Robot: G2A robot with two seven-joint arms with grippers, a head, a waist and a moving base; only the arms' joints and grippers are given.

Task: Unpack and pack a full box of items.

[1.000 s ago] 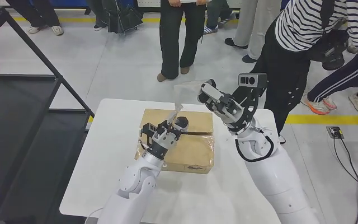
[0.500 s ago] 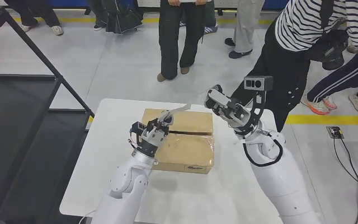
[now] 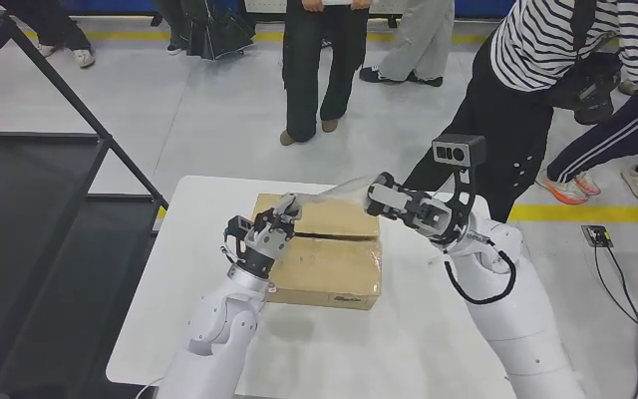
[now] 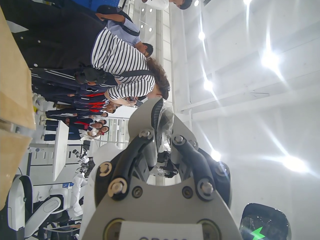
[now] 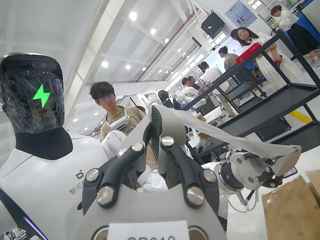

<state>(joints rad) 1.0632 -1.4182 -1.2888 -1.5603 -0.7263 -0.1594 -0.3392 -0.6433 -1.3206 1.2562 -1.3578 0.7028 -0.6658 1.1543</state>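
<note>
A closed cardboard box (image 3: 329,264) lies on the white surface (image 3: 419,329). Just above its far edge, a pale translucent strip (image 3: 329,191) stretches between both tools. The left tool (image 3: 283,210) is clamped on one end, and the right tool (image 3: 377,193) pinches the other over the far right corner.

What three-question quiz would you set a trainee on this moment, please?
1. True or false: the cardboard box on the white table has its flaps standing open.
2. What spans from the left gripper to the right gripper? A: a clear strip. B: a bottle. C: a rope.
3. Fill the gap: both grippers are ___ on the clear strip.
Key: 1 false; 2 A; 3 shut.
</note>
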